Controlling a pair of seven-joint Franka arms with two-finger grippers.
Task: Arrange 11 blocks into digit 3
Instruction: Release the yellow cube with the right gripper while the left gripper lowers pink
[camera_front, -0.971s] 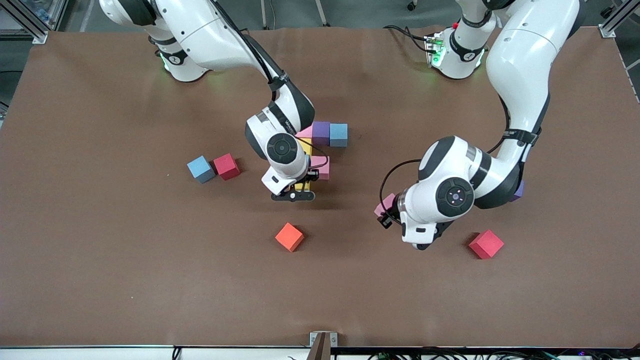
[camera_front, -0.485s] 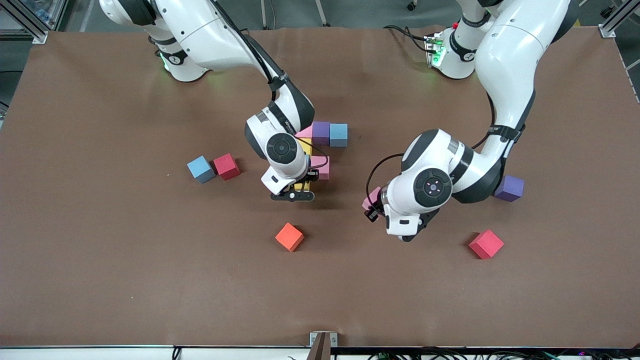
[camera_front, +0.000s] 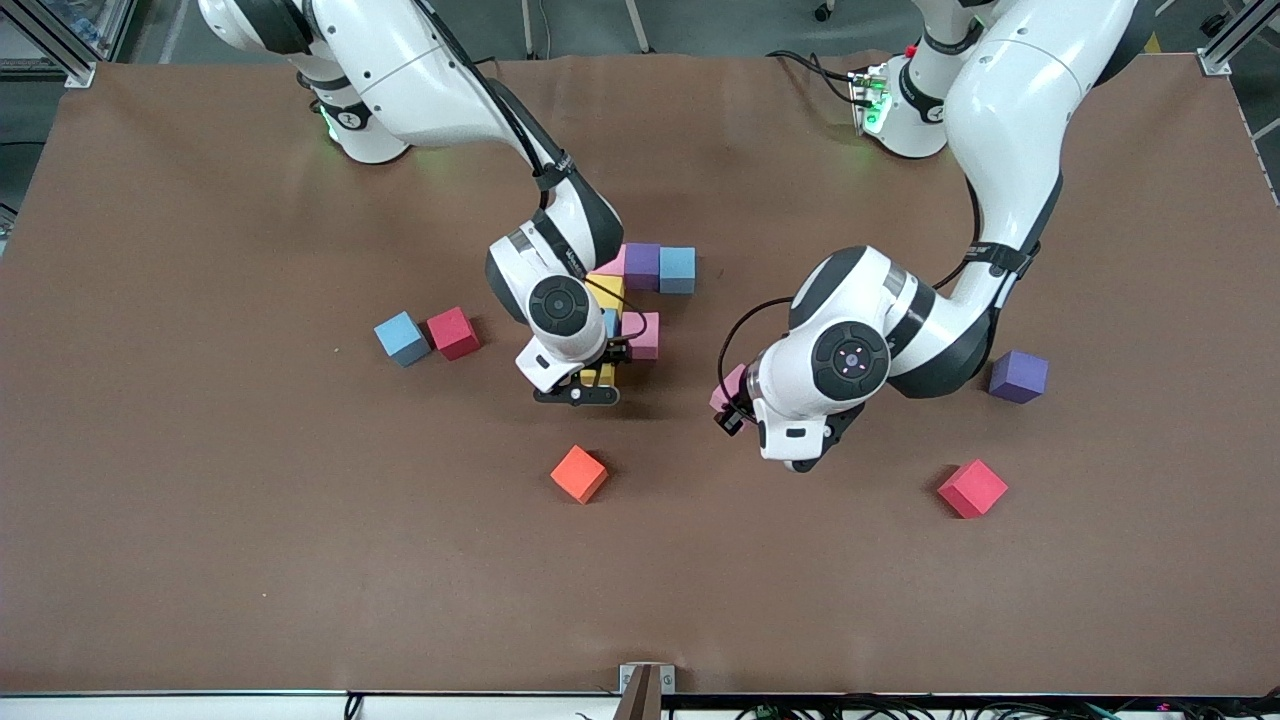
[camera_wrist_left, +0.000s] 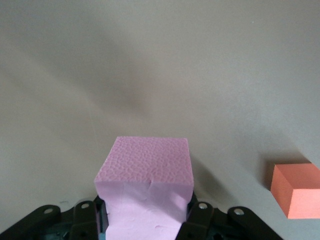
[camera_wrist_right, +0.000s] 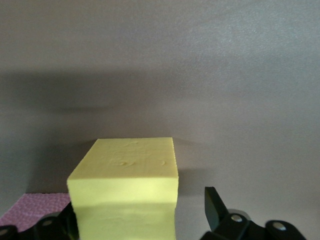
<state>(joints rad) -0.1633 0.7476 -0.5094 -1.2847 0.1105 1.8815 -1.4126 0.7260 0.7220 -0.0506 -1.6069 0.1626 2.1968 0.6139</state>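
The blocks laid for the digit 3 (camera_front: 642, 300) touch one another at mid-table. Its pink, purple (camera_front: 642, 265) and blue blocks make a row, with a yellow and another pink block (camera_front: 645, 335) nearer the front camera. My right gripper (camera_front: 585, 388) (camera_wrist_right: 142, 217) stands open around a second yellow block (camera_front: 600, 376) (camera_wrist_right: 125, 185) at the cluster's front end, with a gap beside one finger (camera_wrist_right: 215, 205). My left gripper (camera_front: 730, 402) (camera_wrist_left: 145, 222) is shut on a pink block (camera_front: 728, 385) (camera_wrist_left: 145, 180), held above the table beside the cluster.
A blue block (camera_front: 401, 338) and a red block (camera_front: 453, 332) lie together toward the right arm's end. Nearer the front camera lie an orange cube (camera_front: 579, 473) (camera_wrist_left: 297, 190) and a red block (camera_front: 972, 488). A purple block (camera_front: 1018, 376) sits toward the left arm's end.
My right gripper has opened and let go of the yellow block. My left arm has carried the pink block closer to the cluster, uncovering the loose purple block.
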